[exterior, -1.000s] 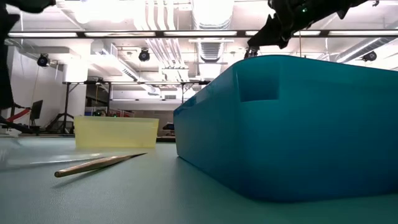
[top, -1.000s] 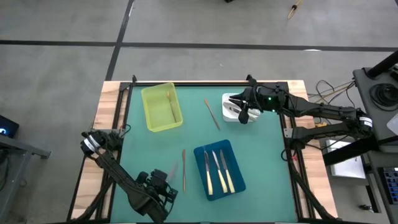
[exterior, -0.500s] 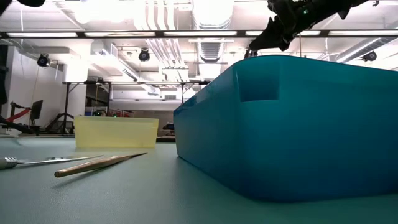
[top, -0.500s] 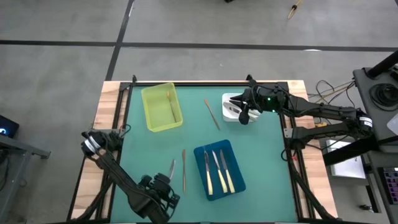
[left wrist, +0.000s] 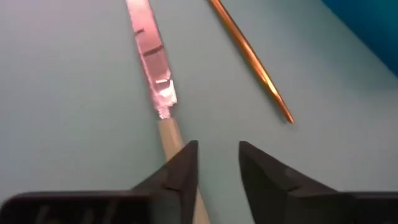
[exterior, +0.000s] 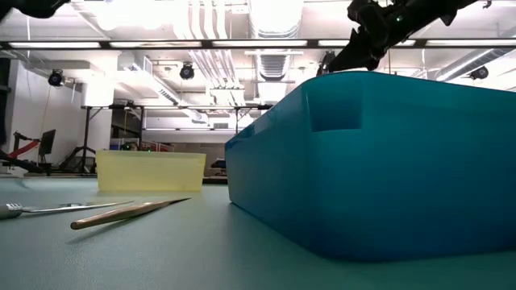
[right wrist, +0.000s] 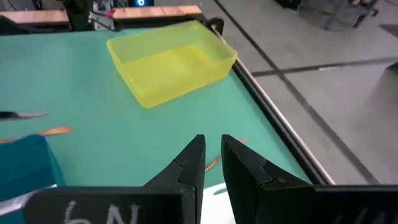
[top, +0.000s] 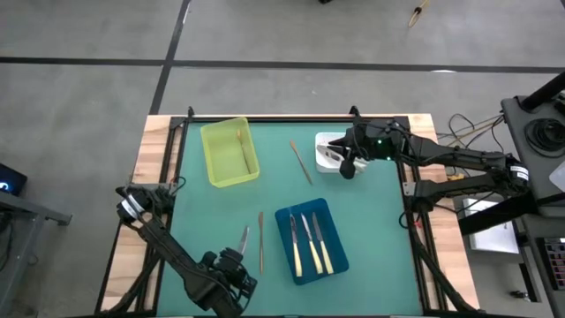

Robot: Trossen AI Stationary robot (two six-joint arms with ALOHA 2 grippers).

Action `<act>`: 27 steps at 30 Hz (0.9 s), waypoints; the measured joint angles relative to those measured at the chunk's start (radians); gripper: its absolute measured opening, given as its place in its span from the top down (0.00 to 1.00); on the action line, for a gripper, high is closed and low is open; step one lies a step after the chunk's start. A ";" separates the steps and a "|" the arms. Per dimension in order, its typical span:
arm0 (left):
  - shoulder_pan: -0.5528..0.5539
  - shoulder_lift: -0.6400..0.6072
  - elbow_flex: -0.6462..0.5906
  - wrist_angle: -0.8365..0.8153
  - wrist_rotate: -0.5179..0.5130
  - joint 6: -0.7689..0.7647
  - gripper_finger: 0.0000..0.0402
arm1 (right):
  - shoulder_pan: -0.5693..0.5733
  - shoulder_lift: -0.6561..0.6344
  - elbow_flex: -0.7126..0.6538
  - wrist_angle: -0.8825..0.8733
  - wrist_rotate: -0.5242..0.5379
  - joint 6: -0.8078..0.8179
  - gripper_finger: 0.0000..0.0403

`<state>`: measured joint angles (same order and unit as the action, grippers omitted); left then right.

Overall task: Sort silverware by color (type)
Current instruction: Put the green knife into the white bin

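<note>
While the blue tray holds three cream-handled knives, the yellow tray shows one small gold piece; left gripper stands parted over a table knife, right gripper nearly closed above the white tray.

**Lighting and picture quality**

Even, bright overhead light; ceiling strip lamps glare white at 12 o'clock in the low view. Shadows on the worktop are soft and short. Left wrist view is blurred throughout; the knife blade carries pinkish glare.
</note>
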<state>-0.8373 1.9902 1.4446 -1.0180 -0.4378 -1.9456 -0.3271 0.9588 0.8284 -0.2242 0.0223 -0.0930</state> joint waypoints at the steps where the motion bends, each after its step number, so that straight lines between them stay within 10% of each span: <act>1: 0.002 0.003 -0.001 -0.005 -0.006 -0.009 0.72 | 0.000 0.000 0.000 -0.010 0.000 0.004 0.89; 15: 0.016 0.154 0.017 -0.032 0.012 -0.073 0.39 | 0.000 0.000 -0.009 -0.032 0.000 0.007 0.89; 27: 0.013 0.175 0.019 -0.054 0.019 -0.125 0.72 | 0.000 0.000 -0.011 -0.033 0.000 0.008 0.89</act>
<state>-0.8238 2.1651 1.4635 -1.0720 -0.4192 -2.0703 -0.3267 0.9588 0.8173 -0.2569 0.0227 -0.0853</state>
